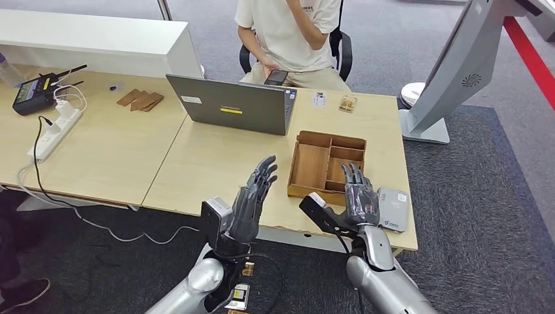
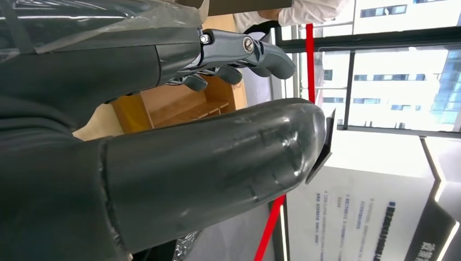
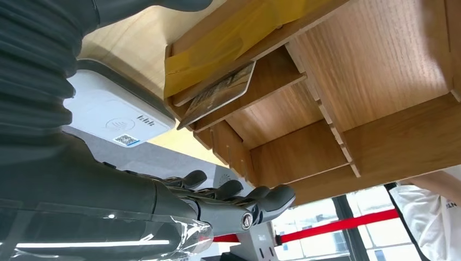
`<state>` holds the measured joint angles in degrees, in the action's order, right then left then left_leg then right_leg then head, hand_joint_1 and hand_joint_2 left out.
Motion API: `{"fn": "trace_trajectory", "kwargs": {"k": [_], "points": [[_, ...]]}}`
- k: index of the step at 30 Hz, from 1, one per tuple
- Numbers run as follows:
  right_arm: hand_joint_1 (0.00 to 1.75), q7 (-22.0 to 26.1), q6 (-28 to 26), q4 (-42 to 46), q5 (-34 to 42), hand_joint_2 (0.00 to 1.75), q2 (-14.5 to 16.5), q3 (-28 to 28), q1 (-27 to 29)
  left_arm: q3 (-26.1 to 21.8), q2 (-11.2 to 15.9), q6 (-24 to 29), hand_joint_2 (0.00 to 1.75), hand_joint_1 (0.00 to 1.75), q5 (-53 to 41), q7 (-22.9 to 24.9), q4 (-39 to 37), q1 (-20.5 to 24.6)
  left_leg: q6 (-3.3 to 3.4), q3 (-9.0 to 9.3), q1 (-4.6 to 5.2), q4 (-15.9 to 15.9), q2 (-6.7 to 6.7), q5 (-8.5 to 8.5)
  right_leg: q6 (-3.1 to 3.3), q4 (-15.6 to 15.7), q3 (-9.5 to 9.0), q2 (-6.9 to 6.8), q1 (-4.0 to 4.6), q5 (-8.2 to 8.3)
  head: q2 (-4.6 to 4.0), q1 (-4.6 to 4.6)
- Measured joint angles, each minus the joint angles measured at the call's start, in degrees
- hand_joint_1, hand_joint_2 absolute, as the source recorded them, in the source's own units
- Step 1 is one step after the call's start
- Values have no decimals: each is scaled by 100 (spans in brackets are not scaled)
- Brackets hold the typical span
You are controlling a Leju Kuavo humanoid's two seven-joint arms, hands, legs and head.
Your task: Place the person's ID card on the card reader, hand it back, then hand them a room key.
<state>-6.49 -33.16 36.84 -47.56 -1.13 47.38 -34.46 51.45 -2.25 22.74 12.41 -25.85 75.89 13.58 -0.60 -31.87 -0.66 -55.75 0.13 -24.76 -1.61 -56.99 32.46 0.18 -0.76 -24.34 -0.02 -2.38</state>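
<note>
Raised hands (image 1: pixel 255 196) over wooden desk (image 1: pixel 203 163)

Two light wooden desks (image 1: pixel 131 150) are set side by side on a grey carpeted floor (image 1: pixel 484 196), with a darker mat laid under the right part. A long white counter (image 1: pixel 98 39) is placed behind the left desk. A red strip (image 1: pixel 530 52) is stretched above the floor at the far right. Bright daylight is admitted through large windows (image 2: pixel 391 70), beyond which buildings are seen.
</note>
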Motion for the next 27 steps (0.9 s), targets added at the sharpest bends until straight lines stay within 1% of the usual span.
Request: {"fn": "trace_trajectory", "kwargs": {"k": [9,25,26,27], "points": [[0,41,-152,-203,66,175,4,4,-84,-12,13,131,0,0,-58,143,95,-137,0,0,0,0,0,0,0,0,0,0,0,0,0,-1],[1,59,-142,-300,111,175,66,1,-113,-12,58,368,0,0,-157,299,362,-293,0,0,0,0,-1,0,0,0,0,0,0,0,0,0],[14,59,-140,-301,111,175,68,1,-114,-11,60,374,0,0,-160,307,378,-299,0,0,0,0,-1,0,0,0,0,0,0,0,0,0],[53,59,-139,-304,111,175,71,1,-114,-11,61,378,0,0,-161,314,393,-307,0,0,0,0,-1,0,0,0,0,0,0,0,0,0]]}}
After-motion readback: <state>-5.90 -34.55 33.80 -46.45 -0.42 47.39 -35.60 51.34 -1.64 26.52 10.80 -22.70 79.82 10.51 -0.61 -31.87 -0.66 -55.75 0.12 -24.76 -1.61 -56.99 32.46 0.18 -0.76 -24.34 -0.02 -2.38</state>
